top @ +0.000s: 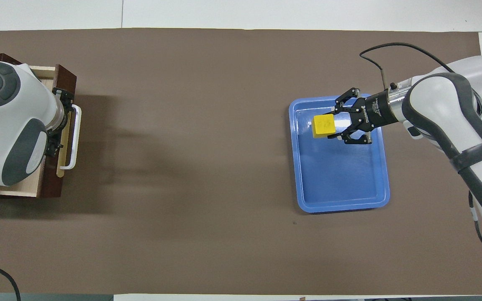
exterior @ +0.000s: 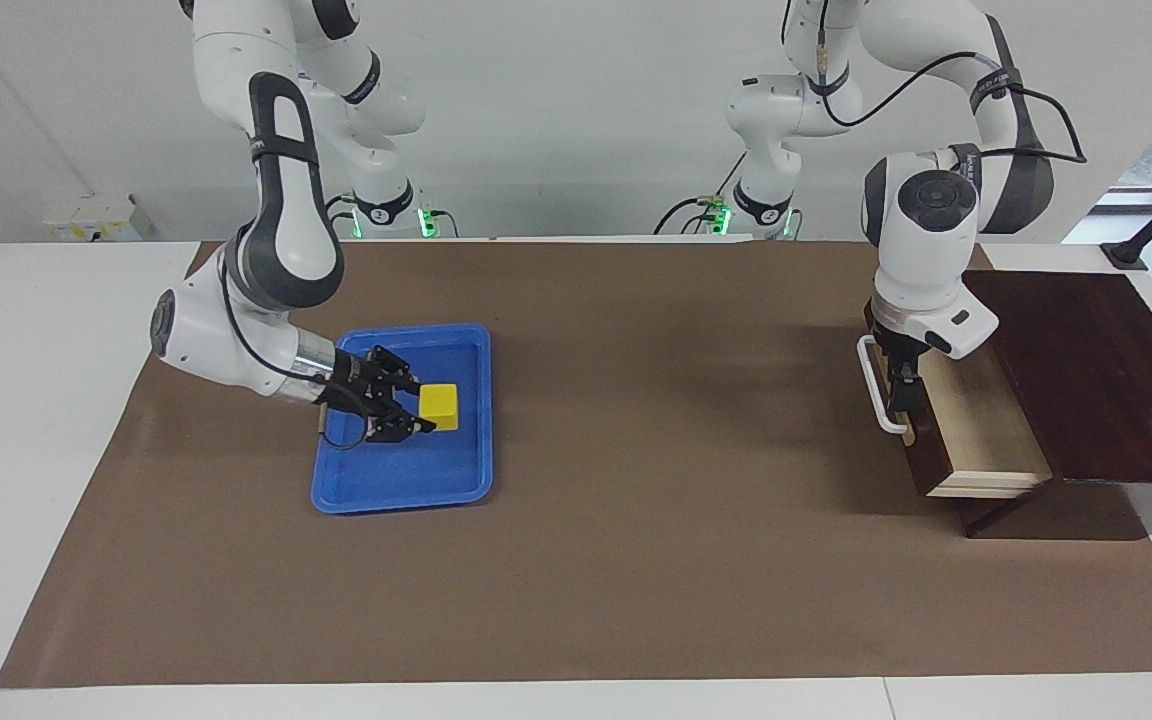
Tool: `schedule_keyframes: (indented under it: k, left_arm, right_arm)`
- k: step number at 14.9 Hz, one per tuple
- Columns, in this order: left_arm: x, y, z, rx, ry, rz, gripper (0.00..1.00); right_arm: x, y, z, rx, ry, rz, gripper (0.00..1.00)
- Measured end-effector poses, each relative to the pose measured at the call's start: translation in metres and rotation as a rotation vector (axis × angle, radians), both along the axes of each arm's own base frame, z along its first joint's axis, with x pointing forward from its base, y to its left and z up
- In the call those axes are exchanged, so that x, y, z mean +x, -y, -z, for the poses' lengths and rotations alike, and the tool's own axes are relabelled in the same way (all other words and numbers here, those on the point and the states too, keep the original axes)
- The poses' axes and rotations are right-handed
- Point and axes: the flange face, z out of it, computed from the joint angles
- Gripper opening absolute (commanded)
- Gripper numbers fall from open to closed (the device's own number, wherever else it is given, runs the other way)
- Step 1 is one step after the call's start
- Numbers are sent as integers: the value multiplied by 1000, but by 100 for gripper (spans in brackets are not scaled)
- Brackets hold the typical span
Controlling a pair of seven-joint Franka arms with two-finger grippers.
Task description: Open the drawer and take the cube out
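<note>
Right gripper [exterior: 423, 409] jaws clamp the cube [exterior: 439, 405] over the blue tray [exterior: 406, 490] on brown paper [exterior: 636, 560]; left gripper [exterior: 901, 400] jaws spread

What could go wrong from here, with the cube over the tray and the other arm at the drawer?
1. The right tool grips the yellow cube by one end above the blue tray; released from there it could tumble or bounce toward the rim.
2. The left tool hangs at the white handle of the open drawer; a sideways move could snag the handle and drag the dark wooden box.
</note>
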Motion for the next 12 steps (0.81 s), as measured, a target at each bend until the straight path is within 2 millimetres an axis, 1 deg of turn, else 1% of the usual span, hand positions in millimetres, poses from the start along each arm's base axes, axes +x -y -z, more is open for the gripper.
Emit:
schedule_keyframes:
  k: [1,2,4,5,6,7,8,12]
  left_arm:
    - [2,-9,-1,-2,4,0,100]
    - [5,-24,-2,-3,13,-2,100]
    - [11,-66,-5,-7,36,-7,100]
    - [12,-87,-6,-6,41,-11,100]
    - [13,-103,-7,-5,48,-15,100]
    - [13,-114,-8,-6,58,-21,100]
    - [14,-117,-9,-13,64,-26,100]
    - [13,-114,-8,-6,47,0,100]
  right_arm:
    - [0,12,11,-6,0,-11,0]
    - [-1,24,21,-9,1,-20,0]
    - [-4,44,37,-17,4,-41,0]
    - [-5,52,40,-19,3,-39,0]
    - [-5,60,42,-19,3,-30,0]
    - [-5,67,42,-19,4,-20,0]
    - [-5,73,42,-20,4,-11,0]
    - [-3,92,45,-25,7,20,0]
